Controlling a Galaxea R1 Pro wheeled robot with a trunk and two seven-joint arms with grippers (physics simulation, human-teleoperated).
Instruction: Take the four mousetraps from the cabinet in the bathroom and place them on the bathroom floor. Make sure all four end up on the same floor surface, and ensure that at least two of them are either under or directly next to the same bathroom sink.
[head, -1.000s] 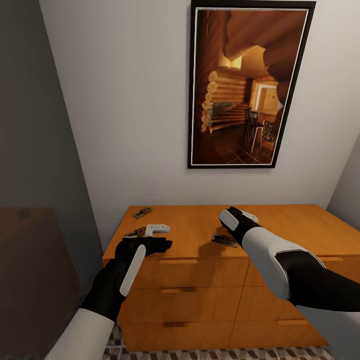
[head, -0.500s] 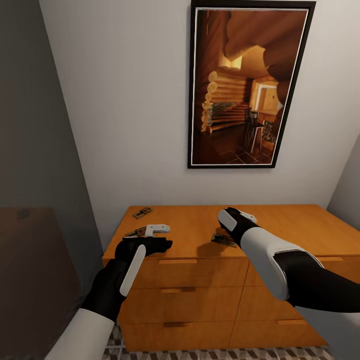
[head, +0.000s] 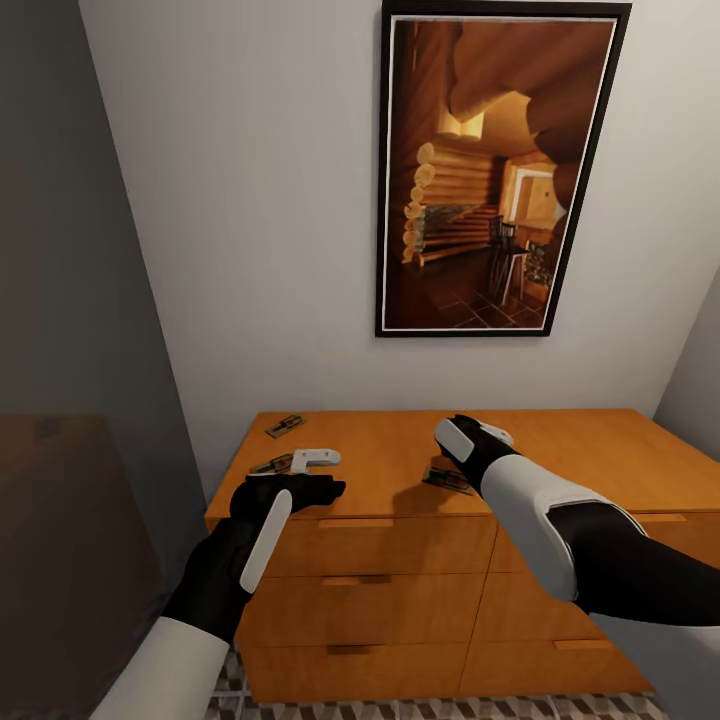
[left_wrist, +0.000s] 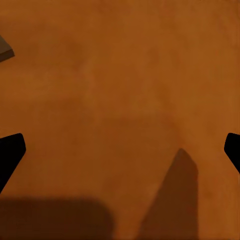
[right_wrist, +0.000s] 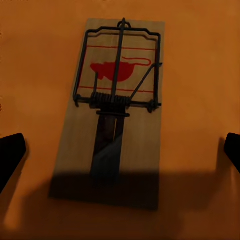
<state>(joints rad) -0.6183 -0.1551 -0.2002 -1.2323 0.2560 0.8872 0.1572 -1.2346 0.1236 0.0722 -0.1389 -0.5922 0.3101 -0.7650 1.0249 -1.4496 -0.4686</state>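
Three mousetraps (head: 447, 479) lie on the cabinet (head: 600, 455); both the left gripper (head: 318, 470) and right gripper (head: 478, 436) hover, jaws apart.

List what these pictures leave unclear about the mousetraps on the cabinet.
- Fourth mousetrap: the head view gives three on the cabinet; whether the arms hide another, I cannot tell.
- Near-left mousetrap: partly covered by the left gripper.
- Middle mousetrap: part behind the right gripper.
- Back mousetrap: too small for detail.

Three flat wooden mousetraps (head: 285, 426) (head: 273, 465) (head: 447, 479) lie apart on the orange-brown cabinet (head: 600, 450) top.
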